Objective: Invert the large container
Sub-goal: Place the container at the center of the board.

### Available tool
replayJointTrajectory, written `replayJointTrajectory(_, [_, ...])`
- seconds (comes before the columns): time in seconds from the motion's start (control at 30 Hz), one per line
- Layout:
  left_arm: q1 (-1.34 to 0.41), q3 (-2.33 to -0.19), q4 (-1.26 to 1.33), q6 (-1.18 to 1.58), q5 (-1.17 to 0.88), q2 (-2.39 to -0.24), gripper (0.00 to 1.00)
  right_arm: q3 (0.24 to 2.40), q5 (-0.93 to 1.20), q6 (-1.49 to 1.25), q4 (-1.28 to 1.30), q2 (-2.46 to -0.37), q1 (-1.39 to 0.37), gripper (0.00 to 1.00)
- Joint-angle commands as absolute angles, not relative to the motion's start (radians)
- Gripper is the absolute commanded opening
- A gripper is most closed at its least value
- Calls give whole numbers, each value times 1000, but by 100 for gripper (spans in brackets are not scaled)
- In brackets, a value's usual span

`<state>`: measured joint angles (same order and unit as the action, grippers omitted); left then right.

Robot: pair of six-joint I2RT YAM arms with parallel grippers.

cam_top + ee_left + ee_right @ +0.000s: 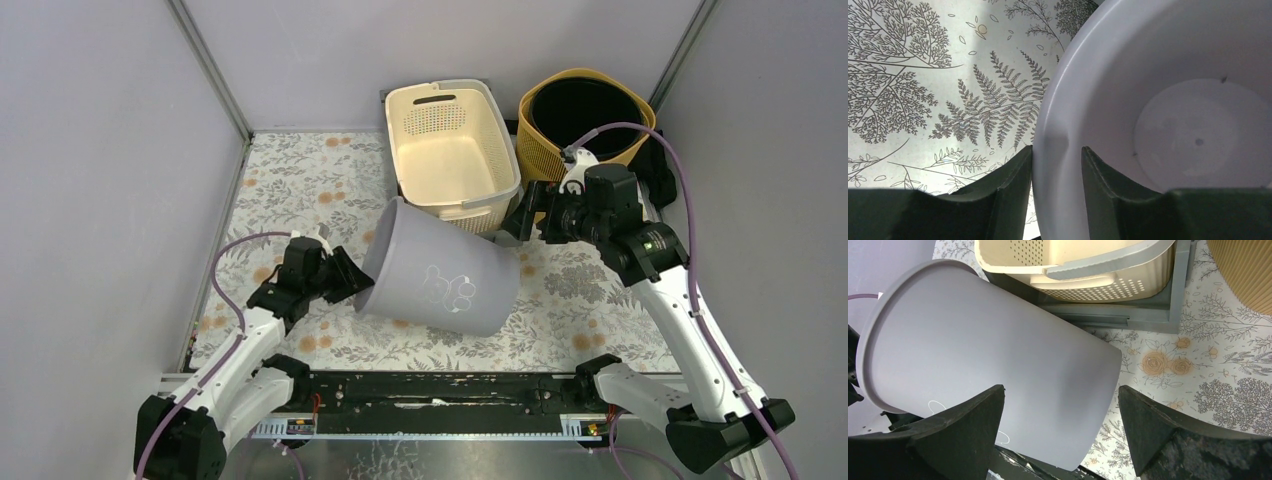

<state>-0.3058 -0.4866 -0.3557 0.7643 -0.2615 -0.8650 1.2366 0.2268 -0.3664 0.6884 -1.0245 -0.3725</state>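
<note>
One grey container (440, 275), two baskets (440, 115) (535, 150)

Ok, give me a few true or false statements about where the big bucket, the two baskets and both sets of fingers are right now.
1. The grey bucket is tipped onto its side. True.
2. The right fingers are shut. False: they stand wide apart.
3. The left fingers straddle the bucket's rim, one inside and one outside. True.
4. The cream basket sits inside the yellow basket. False: they stand side by side at the back.
</note>
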Motion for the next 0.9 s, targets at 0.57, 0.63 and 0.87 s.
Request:
replayJointTrajectory(0.57, [-307, -562, -421, 729, -199, -877, 87, 1205, 271, -379, 624, -1041, -378, 91])
replayJointTrajectory(0.63, [-308, -579, -445, 731, -184, -875, 87, 1204, 272, -380, 621, -1043, -377, 91])
replayJointTrajectory(0.87, [-306, -641, -506, 756, -144, -795, 87, 1190, 285, -384, 611, -1045, -378, 91])
